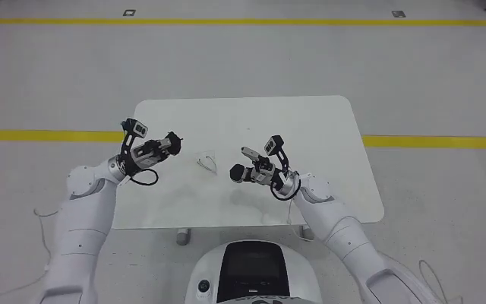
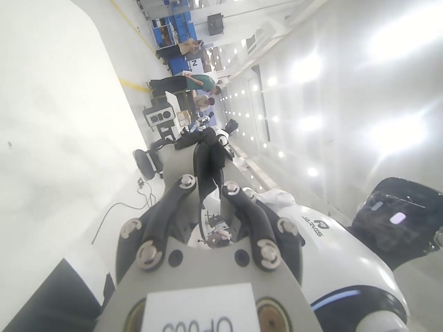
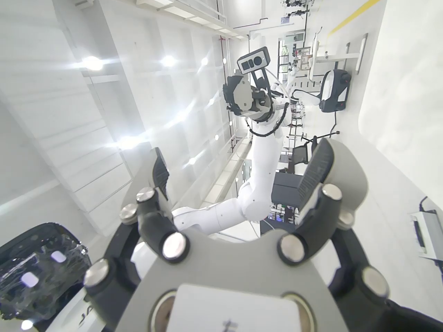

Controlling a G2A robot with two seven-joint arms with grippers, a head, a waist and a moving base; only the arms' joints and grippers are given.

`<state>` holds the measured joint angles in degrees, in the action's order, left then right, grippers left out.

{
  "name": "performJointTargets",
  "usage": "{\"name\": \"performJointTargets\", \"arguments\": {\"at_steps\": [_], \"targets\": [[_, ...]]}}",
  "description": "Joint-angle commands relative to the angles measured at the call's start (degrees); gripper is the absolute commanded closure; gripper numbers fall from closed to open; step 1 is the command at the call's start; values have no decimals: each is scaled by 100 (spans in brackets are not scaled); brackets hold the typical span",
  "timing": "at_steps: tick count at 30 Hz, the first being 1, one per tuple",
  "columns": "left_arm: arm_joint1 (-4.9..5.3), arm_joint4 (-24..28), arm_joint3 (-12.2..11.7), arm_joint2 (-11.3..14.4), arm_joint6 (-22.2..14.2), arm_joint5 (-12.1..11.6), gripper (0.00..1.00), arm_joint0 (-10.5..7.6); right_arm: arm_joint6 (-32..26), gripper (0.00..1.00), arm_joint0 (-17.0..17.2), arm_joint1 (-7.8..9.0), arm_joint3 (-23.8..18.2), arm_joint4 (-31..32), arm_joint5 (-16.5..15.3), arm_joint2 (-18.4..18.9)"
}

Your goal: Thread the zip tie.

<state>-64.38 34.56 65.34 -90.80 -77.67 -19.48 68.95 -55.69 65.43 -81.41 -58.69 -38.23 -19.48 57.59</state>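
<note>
While both arms hang above the white table [image 1: 319,121], we see the zip tie [image 1: 206,162] lying on the tabletop, curled into a small pale loop. It sits between the two end effectors, apart from both and touched by neither.

We find the left end effector [image 1: 175,143] over the table's left part, pointing towards the middle. In its own wrist view, its dark fingers [image 2: 216,157] are closed tip to tip, and we can make out nothing pinched between them.

We find the right end effector [image 1: 241,162] just to the right of the zip tie. It is spread wide, its two ribbed pads [image 3: 316,169] are well apart, and nothing is held between them.

As for writing, we note a white label [image 2: 200,307] with dark print on the left end effector's base, cut off at the frame edge. A second white label [image 3: 235,309] sits on the right one, its print too cut off for us to read. Dark lettering with a logo [image 2: 313,228] runs along the robot's white shell.

Two yellow lines [image 1: 243,21] cross the grey floor [image 1: 76,76] beyond and beside the table.
</note>
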Motion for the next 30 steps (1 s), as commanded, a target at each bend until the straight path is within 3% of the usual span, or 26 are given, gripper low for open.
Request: {"name": "performJointTargets", "arguments": {"at_steps": [1, 6, 10, 14, 18, 24, 27, 30], "targets": [[-64, -98, -138, -249, -165, 0, 100, -56, 0, 0, 0, 0, 0, 0, 0, 0], [-221, -297, -379, -652, -197, 0, 100, -164, 0, 0, 0, 0, 0, 0, 0, 0], [-301, -196, -425, -694, -197, 0, 100, -153, 62, 0, -10, 1, -39, 83, 37, -17], [-301, -196, -425, -694, -197, 0, 100, -153, 485, 0, -379, -18, -301, 916, 592, -259], [-301, -196, -425, -694, -197, 0, 100, -153, 758, 0, -999, -116, -232, 1727, 1206, -683], [-301, -196, -425, -694, -197, 0, 100, -153, 1118, 0, -2037, -452, 296, 2920, 2081, -1664], [-301, -196, -425, -694, -197, 0, 100, -153, 1240, 0, -2468, -701, 641, 3319, 2312, -2166], [-301, -196, -425, -694, -197, 0, 100, -153, 1253, 0, -2792, -989, 1059, 3453, 2277, -2576]]}}
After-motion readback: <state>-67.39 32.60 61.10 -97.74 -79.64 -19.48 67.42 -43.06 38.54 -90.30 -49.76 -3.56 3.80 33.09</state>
